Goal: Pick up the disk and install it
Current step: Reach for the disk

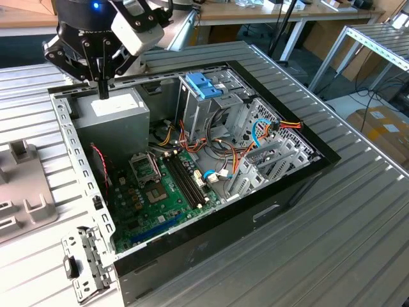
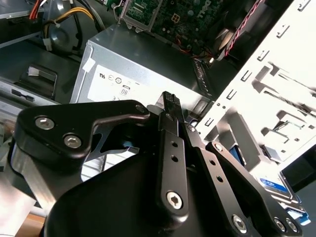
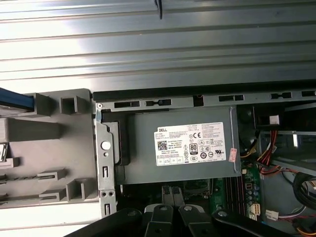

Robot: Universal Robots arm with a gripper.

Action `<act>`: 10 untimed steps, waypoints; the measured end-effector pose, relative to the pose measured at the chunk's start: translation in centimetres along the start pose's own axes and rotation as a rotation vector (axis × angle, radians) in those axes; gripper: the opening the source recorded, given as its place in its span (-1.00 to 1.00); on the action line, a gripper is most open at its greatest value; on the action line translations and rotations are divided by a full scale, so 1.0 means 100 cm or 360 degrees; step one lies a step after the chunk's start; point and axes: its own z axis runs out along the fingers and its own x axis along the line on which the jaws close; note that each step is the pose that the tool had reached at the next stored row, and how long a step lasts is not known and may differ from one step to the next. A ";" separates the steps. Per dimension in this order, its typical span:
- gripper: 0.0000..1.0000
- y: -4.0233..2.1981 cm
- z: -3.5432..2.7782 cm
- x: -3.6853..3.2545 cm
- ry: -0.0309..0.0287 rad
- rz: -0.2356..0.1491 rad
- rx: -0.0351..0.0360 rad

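My gripper (image 1: 102,93) hangs over the far corner of the open computer case, at the exterior view's left, just above the grey power supply box (image 1: 114,110). Its two fingers are pressed together with nothing between them, as both wrist views show (image 2: 169,98) (image 3: 173,190). The disk (image 2: 272,185) lies outside the case wall. In the second wrist view I see a corner of its white-and-blue label and a blue side rail. In the first wrist view the disk's blue rail (image 3: 15,100) shows at the edge of the grey holder (image 3: 49,148).
The open case (image 1: 192,160) holds a green motherboard (image 1: 160,192), bundled cables (image 1: 255,128) and a metal drive cage (image 1: 217,102) with a light-blue plastic bracket (image 1: 204,84). A grey holder (image 1: 22,185) stands beside the case on the ribbed metal table (image 1: 332,243).
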 end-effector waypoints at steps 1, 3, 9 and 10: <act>-0.79 -0.0001 0.0000 0.0009 0.00000 0.0000 0.0000; -0.79 -0.0002 -0.0001 0.0032 0.00000 0.0000 0.0000; -0.79 -0.0007 -0.0003 0.0092 0.00000 0.0000 0.0000; -0.79 -0.0008 -0.0003 0.0102 0.00000 0.0000 0.0000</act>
